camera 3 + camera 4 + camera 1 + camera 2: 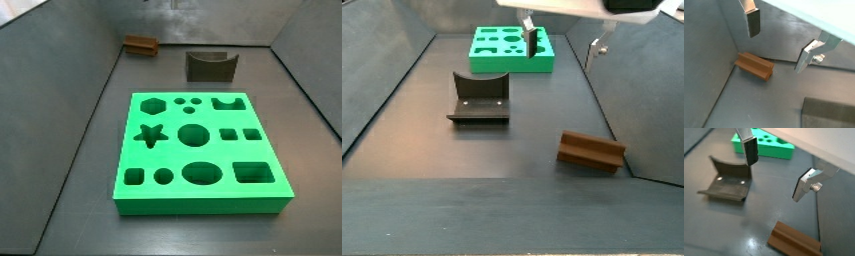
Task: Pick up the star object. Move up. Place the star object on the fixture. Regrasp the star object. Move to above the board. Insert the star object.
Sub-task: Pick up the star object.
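I'm seeing the star object (592, 151) showing up reddish-brown, the board (198, 146) glowing bright green, the fixture (478, 97) looking dark grey-olive, and the pincer (774, 173) flashing silver with dark pads over a dull grey floor (784, 100).

Star object (592, 151): wood-look reddish-brown, matt, ridged top. Board (198, 150): bright green plastic, smooth, slight sheen. Fixture (480, 99): dark grey, dull, metal-like plate; two pale screw heads show in a wrist view (729, 178). Gripper (776, 169), above the floor: fingers (805, 184) bare silver metal, brushed; pads dark, matt. Floor (757, 228): dark grey, smooth, faint glossy reflections
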